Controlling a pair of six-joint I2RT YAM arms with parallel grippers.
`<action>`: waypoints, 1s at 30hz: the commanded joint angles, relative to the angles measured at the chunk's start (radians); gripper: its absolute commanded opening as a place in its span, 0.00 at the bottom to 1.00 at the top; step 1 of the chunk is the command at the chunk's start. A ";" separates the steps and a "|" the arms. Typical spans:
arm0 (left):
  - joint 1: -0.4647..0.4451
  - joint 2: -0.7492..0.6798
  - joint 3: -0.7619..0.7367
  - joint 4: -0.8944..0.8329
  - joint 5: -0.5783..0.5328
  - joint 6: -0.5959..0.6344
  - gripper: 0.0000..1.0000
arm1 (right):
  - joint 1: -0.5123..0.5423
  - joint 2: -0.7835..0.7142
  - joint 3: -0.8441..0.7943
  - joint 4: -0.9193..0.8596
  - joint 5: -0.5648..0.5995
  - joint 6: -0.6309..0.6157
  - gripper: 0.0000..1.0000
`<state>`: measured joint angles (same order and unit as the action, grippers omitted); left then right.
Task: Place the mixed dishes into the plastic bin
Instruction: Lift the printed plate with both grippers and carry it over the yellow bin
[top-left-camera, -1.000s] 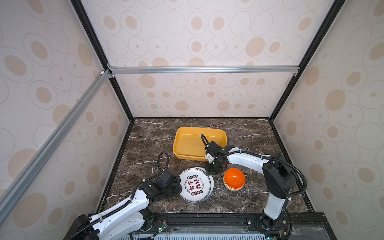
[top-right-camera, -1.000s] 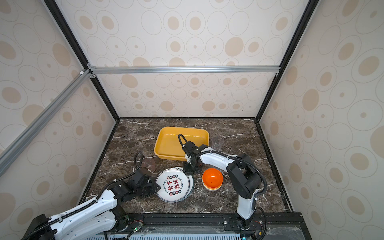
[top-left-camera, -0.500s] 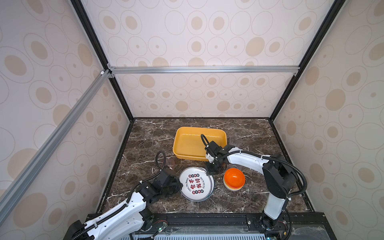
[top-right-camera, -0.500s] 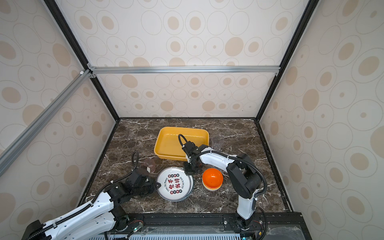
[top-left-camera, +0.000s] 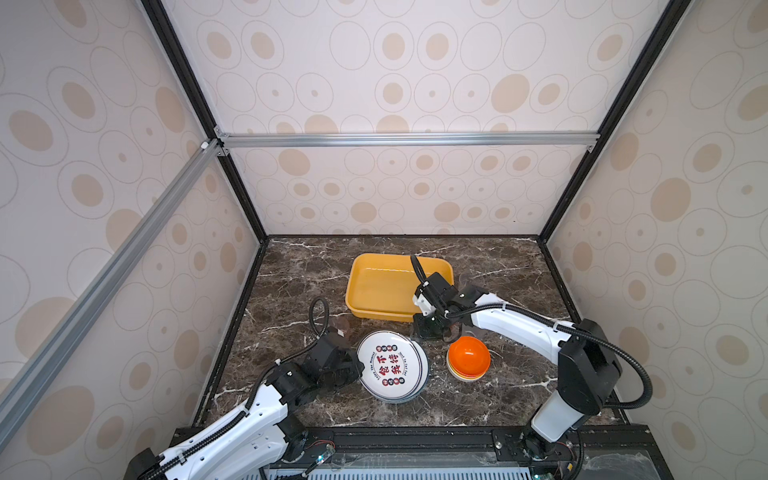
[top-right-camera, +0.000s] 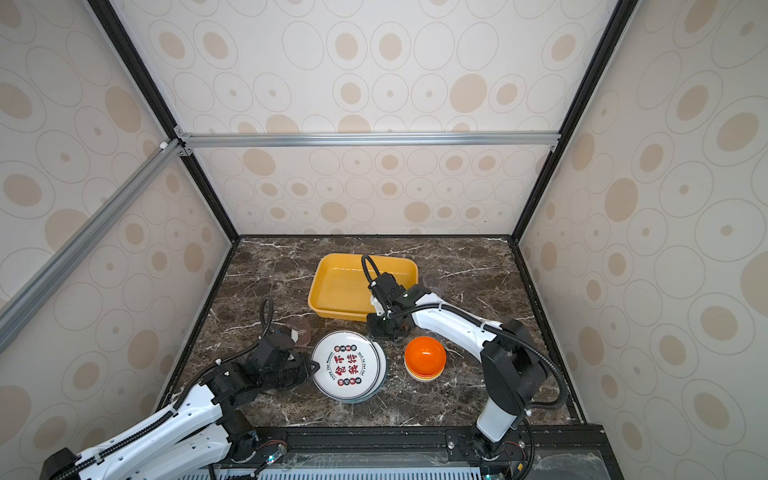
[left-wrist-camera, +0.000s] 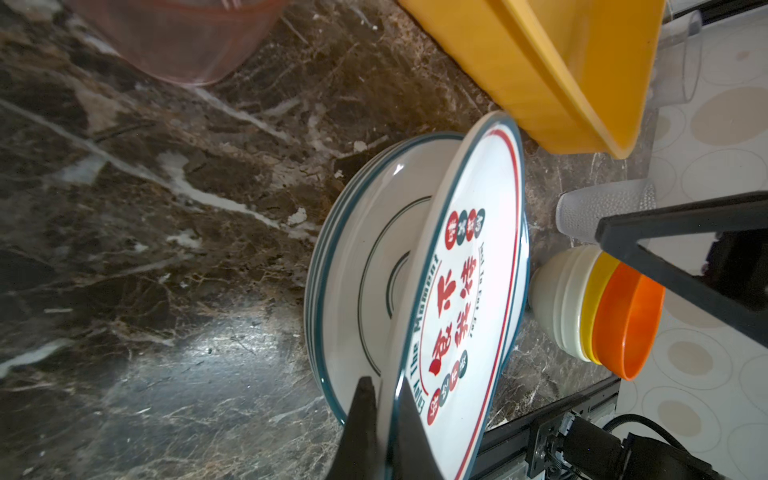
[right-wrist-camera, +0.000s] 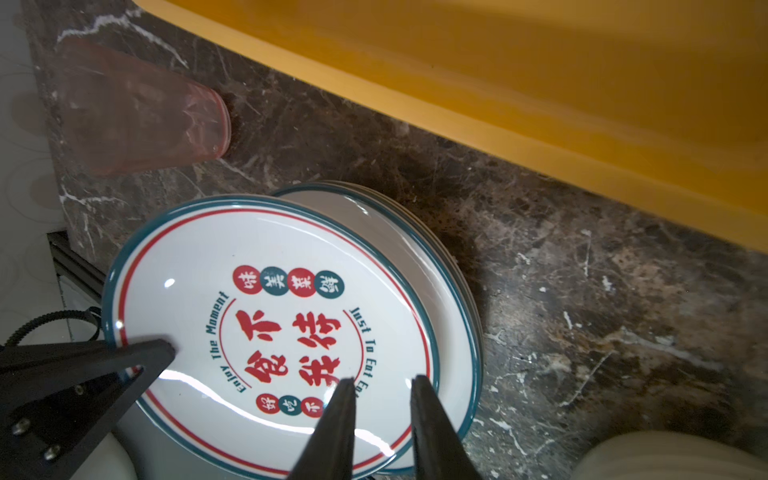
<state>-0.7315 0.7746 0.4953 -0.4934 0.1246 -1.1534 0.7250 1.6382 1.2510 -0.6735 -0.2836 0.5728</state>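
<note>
Currently the left claw (left-wrist-camera: 384, 385) is clamped on the rim of the top plate (left-wrist-camera: 469, 291), with one finger on each face. It grips the plate's edge that faces the table's left side. That edge is lifted, so the white plate with red-black characters tilts, its opposite side resting on the stack of plates (left-wrist-camera: 361, 257) beneath. In both top views the stack sits near the middle of the table's front edge. The right claw (right-wrist-camera: 383, 380) hangs over the top plate's rim on the side toward the plastic bin (top-left-camera: 380, 286), its fingers apart with a clear gap and nothing gripped. The bin lies behind the plates, toward the rear edge and about midway across the table (top-left-camera: 291, 291), just beyond the right claw. A stack of bowls (top-left-camera: 468, 357), orange on top, stands just beside the plates toward the table's right edge. A pinkish cup (right-wrist-camera: 141, 120) stands near the bin's front left corner.
</note>
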 joint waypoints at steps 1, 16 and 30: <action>-0.008 -0.023 0.086 0.005 -0.013 0.026 0.00 | -0.026 -0.063 0.013 -0.026 0.006 0.011 0.27; -0.004 -0.010 0.199 0.051 -0.009 0.035 0.00 | -0.155 -0.222 -0.076 0.045 -0.099 0.056 0.35; 0.117 0.135 0.322 0.166 0.069 0.104 0.00 | -0.263 -0.309 -0.171 0.171 -0.166 0.141 0.42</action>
<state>-0.6472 0.9058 0.7586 -0.4221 0.1604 -1.0760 0.4820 1.3560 1.1038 -0.5388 -0.4278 0.6773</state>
